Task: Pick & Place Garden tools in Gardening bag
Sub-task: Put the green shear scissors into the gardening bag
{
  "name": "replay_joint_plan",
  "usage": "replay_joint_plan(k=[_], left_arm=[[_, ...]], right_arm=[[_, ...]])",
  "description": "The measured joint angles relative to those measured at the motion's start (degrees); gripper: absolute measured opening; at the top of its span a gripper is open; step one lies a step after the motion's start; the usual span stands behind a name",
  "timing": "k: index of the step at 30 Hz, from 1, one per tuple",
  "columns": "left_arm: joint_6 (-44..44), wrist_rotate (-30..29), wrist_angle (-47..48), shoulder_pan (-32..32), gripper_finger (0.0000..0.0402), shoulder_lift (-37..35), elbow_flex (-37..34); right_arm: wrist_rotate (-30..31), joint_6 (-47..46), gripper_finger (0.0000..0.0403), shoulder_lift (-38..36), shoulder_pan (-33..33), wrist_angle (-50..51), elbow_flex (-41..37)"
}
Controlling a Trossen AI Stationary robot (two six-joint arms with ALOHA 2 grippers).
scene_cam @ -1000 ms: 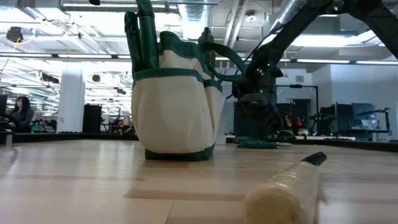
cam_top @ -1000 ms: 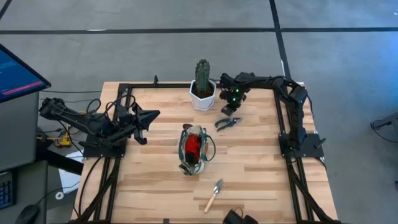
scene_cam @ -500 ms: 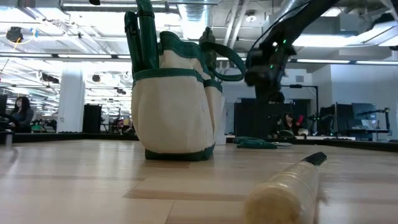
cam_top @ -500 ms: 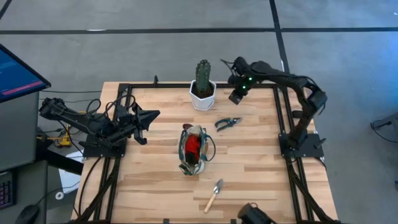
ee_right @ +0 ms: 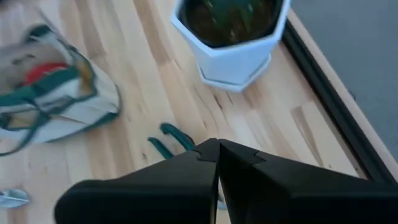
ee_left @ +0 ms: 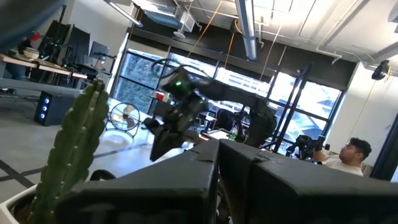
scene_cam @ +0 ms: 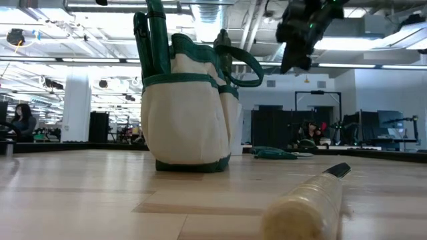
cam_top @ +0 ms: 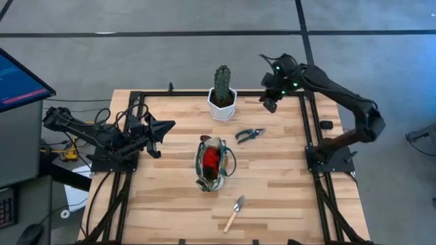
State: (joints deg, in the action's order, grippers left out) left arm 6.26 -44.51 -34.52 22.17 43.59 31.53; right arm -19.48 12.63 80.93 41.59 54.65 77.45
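1. Table (cam_top: 286,197) of pale wood carries everything; the right gripper (cam_top: 270,103) hangs above its far edge with fingers pressed together and nothing between them, so by my reading it is poised between tools, not carrying one.
2. Gardening bag (cam_top: 212,165) stands upright nearer the table's middle, well apart from the right gripper and on the near side of it, mouth up so tools can drop in; a red pruner-like piece (cam_top: 212,159) already lies inside.
3. Cactus (cam_top: 222,84) in its white hexagonal pot (cam_top: 222,107) sits beside the right gripper, toward the left arm; it is no part of the job and is simply a thing to steer round.
4. Left gripper (cam_top: 165,126) waits high by its own side of the table, fingers shut and empty, pointing toward the bag.
5. Pruning shears (cam_top: 249,134) lie flat just below and inward of the right gripper, the nearest tool to it and probably its next target.
6. Trowel (cam_top: 234,213) with a wooden handle lies far from both grippers, beyond the bag at the near edge.
7. Views differ: the overhead picture gives the whole layout; the low view shows how high the right gripper (scene_cam: 297,41) hangs above the bag (scene_cam: 187,120); the right wrist view shows the shears' green handles (ee_right: 168,140) just ahead of its fingers.
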Motion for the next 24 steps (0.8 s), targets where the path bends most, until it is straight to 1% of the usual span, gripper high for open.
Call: replay_joint_plan(k=[2,5,8,13,16,19,24], left_arm=[[0.0,0.0,0.0,0.0,0.0001,0.0,-0.02],[-0.01,0.0,0.0,0.0,0.0001,0.0,-0.01],[-0.02,0.0,0.02,0.0,0.0001,0.0,-0.02],[-0.02,0.0,0.02,0.0,0.0001,0.0,0.0],[-0.02,0.0,0.02,0.0,0.0001,0.0,-0.02],[-0.02,0.0,0.02,0.0,0.0001,0.0,-0.02],[-0.02,0.02,0.02,0.0,0.0001,0.0,0.0]], right_arm=[[0.0,-1.14,0.0,-2.0,-1.12,-0.27,-0.21],[0.01,-3.27,0.0,-6.18,-3.22,-4.61,-4.25],[0.01,-7.26,0.0,-10.95,-5.06,-9.24,-10.67],[0.64,-16.57,0.0,-18.85,-8.67,-18.77,-23.03],[3.42,-22.5,0.0,-22.47,-11.74,-23.27,-29.22],[7.23,-28.04,0.0,-25.18,-15.12,-25.41,-33.87],[14.49,-36.35,0.0,-27.55,-21.95,-28.68,-38.28]])
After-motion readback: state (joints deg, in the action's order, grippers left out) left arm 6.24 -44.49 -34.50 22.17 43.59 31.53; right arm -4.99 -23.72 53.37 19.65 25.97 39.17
